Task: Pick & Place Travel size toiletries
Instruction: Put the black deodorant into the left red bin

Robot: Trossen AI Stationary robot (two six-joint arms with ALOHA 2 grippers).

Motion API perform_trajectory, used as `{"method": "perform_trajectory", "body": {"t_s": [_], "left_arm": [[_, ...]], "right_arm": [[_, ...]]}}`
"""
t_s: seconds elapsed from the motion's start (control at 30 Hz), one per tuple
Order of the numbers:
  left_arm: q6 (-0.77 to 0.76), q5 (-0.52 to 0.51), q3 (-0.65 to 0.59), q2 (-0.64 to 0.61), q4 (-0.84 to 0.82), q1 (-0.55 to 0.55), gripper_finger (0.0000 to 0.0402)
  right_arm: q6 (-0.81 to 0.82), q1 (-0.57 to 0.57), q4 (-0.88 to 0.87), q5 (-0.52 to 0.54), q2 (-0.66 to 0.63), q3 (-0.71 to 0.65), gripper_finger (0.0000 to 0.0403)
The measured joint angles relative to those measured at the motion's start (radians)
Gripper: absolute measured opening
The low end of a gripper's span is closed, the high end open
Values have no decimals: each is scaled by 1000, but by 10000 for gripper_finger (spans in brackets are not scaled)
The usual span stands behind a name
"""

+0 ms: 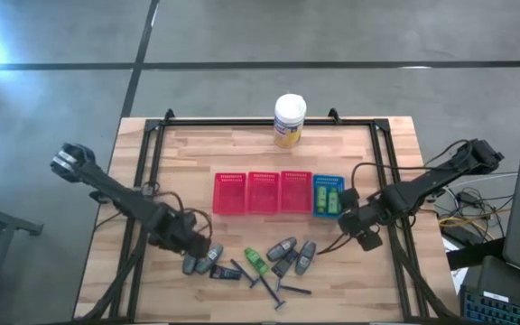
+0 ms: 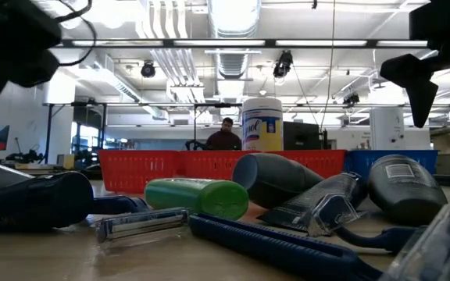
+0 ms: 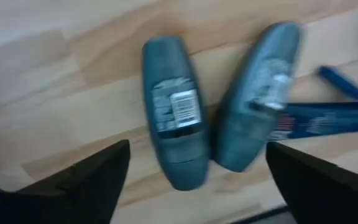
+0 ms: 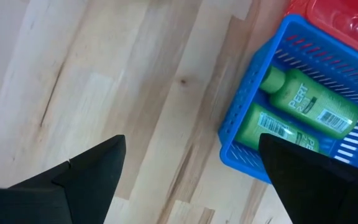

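Note:
The toiletries lie in a loose pile near the table's near edge: two grey tubes [image 1: 202, 262], a green tube [image 1: 256, 260], more grey tubes [image 1: 294, 253], a flat dark packet [image 1: 227, 273] and thin razors [image 1: 273, 291]. My left gripper [image 1: 197, 251] hovers open over the pile's left end. In its wrist view its fingers [image 3: 98, 180] stand to either side of two grey tubes [image 3: 173, 112] lying side by side on the wood. My right gripper [image 1: 365, 233] hangs open above bare table beside the blue basket [image 4: 253, 118], which holds two green tubes [image 4: 306, 106].
Three red mesh baskets [image 1: 262, 192] stand in a row mid-table, with the blue basket [image 1: 328, 196] at their right end. A white-lidded yellow canister [image 1: 290, 120] stands near the far edge. A black frame [image 1: 152, 171] runs along the table's sides. A person [image 2: 225, 134] sits far behind.

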Motion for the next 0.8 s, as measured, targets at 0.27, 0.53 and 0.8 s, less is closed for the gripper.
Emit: {"method": "perform_trajectory", "body": {"t_s": [0.27, 0.53, 0.8], "left_arm": [[7, -39, 2, 152, 0, -43, 385], [-3, -14, 3, 257, 123, -54, 318], [-1, -18, 31, 280, 75, -58, 214]], "right_arm": [[9, 0, 1, 3, 6, 0, 365], [37, 0, 1, 0, 6, 0, 364], [150, 0, 0, -12, 6, 0, 348]]}}
